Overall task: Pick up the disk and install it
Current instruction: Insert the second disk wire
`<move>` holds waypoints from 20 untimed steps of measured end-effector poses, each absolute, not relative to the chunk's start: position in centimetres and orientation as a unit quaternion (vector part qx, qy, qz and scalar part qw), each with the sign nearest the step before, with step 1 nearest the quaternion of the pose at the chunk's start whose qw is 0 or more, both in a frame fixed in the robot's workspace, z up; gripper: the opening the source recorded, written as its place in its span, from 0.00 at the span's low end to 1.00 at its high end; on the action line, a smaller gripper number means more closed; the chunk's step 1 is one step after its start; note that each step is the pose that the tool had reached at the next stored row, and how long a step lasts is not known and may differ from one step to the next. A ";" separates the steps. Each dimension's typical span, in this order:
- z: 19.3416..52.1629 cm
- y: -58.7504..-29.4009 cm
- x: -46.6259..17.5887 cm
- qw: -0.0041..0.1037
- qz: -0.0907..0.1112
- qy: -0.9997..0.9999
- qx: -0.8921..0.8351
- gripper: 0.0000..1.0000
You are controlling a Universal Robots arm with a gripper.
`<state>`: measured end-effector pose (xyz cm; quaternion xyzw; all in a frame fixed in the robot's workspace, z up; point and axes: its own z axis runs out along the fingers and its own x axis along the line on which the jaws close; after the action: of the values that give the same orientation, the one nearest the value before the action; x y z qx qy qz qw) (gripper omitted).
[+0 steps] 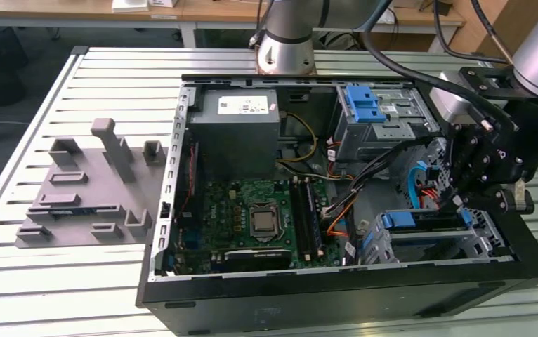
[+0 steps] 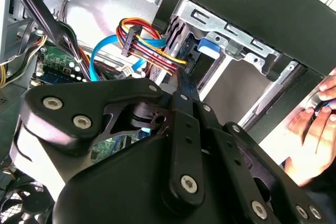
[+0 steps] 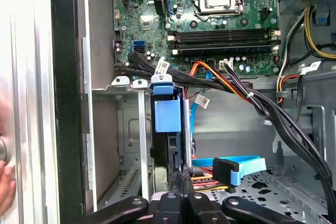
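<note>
**Disk at the Drive Cage: Hazards and Orientation**

Black gripper linkages lay closest to the lens in both wrist views. The fingers were drawn together with no gap visible between them and nothing seen clamped. Their tips met at the near edge of the disk.

The disk sat in a slot of the metal drive cage. In the exterior view this was at the corner of the computer case towards the exterior view's right.

**Hazards (assessed)**
- The red, yellow and orange power lead bundle lay just beside the fingertips, and the blue data cable was near. Either could be pinched or dragged by arm motion.
- Off-centre contact on the disk could cock the carrier in its rails and jam it.
- A person's hand was close outside the case wall and could be struck by a swing of the arm.

**Orientation**
The disk stood on edge, with its flat faces towards the cage walls. Its long axis appeared to run along the slot, in line with the fingers. The blue carrier tab end pointed towards the motherboard.
</note>
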<state>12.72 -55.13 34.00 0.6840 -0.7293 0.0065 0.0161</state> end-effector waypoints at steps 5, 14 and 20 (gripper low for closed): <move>34.0 -55.1 12.3 0.016 0.007 -0.729 0.684 0.11; 34.6 -55.1 11.9 0.016 0.007 -0.729 0.684 0.11; 34.6 -55.1 10.7 0.015 0.007 -0.729 0.684 0.11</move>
<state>10.71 -55.13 34.65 0.6840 -0.7293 0.0072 0.0152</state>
